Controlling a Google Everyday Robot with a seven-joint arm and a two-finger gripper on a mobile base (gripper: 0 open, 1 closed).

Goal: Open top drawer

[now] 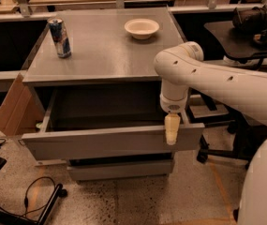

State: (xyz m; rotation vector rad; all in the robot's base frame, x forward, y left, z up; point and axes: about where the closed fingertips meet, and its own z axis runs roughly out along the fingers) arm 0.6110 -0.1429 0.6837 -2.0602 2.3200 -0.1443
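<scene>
The top drawer [109, 144] is standing wide open in the lower middle of the frame. Its flat grey front is jutting well out from the cabinet, and its shallow grey interior is showing dark behind it. The claw [172, 129] is hanging at the right end of that front, pointing straight down, with its cream tip lying over the upper edge and against the outer face. Whether the claw is clenched on that edge or released, I cannot tell from here. The white arm [217, 81] is reaching in from the right of the frame and bending down at a rounded joint just above the drawer's right corner.

Up on the counter [105, 55], a blue and silver can [59, 31] is standing upright at the upper left. A pale bowl [142, 28] is sitting near the back edge, well apart from the can. A lower drawer [121, 168] is showing beneath the open one. A cardboard sheet [13, 108] is leaning at the cabinet's left side, and a black cable [25, 196] is looping on the floor at lower left.
</scene>
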